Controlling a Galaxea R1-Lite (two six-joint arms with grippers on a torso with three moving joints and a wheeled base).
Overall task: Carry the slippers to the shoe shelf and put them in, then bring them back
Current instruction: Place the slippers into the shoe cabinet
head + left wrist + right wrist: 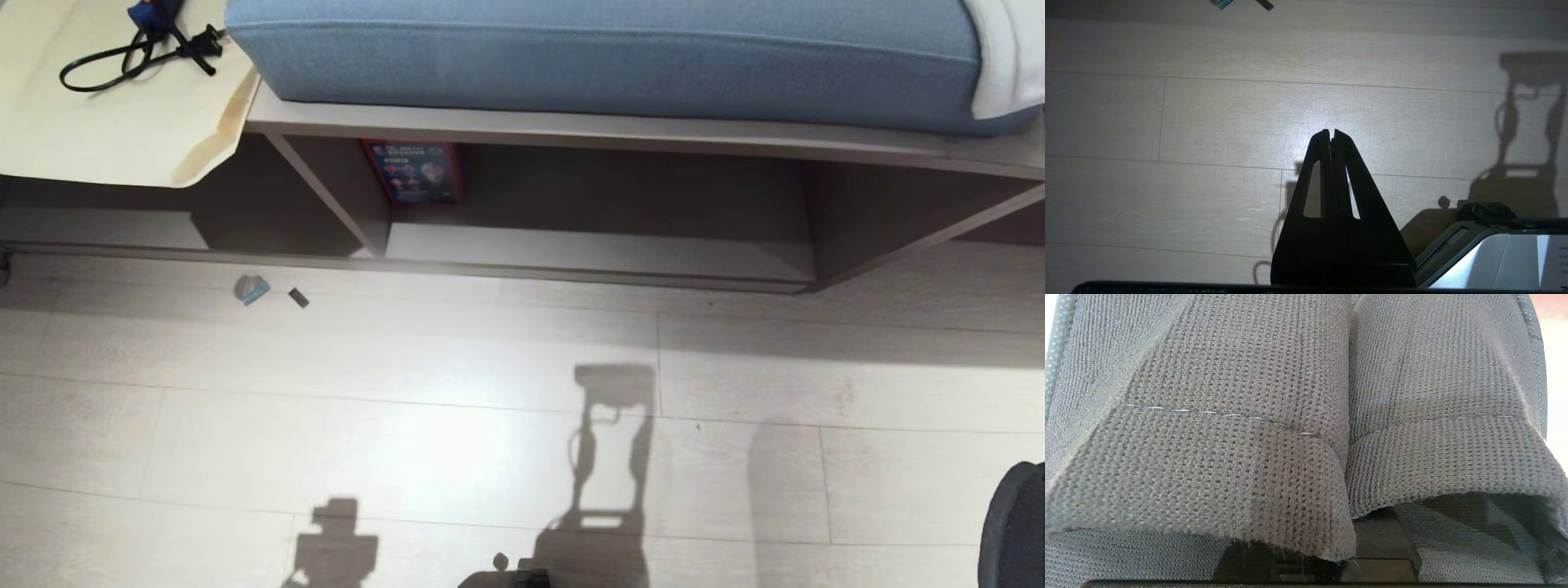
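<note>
R gripper (pixel 1349 555) is clamping both slippers (pixel 1290 428), jaws together on the fabric, pair filling R wrist view. L gripper (pixel 1332 132) is hanging over floor (pixel 1208 122), jaws together, empty. Shoe shelf (pixel 588 253) is sitting ahead, under blue cushion (pixel 604 57).

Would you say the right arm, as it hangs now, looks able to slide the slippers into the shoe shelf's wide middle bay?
Probably yes. The right tool holds the slippers, and the shoe shelf shows a bare base board. Only a red box stands at the back left.
</note>
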